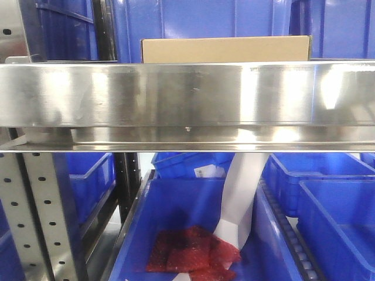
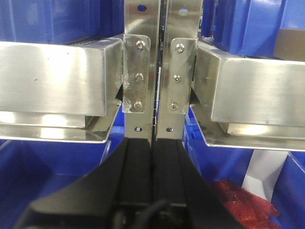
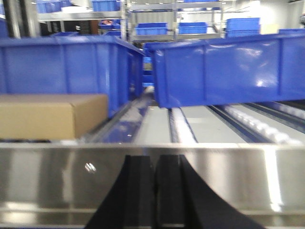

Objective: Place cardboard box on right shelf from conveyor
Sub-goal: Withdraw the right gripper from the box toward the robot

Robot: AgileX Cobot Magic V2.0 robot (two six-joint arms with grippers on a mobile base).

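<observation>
Behind the right shelf (image 1: 187,93) rail, unprinted cardboard box (image 1: 225,49), both grippers (image 2: 152,157) (image 3: 153,167) pressed together, empty

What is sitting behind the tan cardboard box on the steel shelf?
Blue plastic bins stand right behind the tan cardboard box on the shiny stainless-steel shelf. The shelf's front rail covers the box's lower part, and whether box and bins touch cannot be seen.
</observation>
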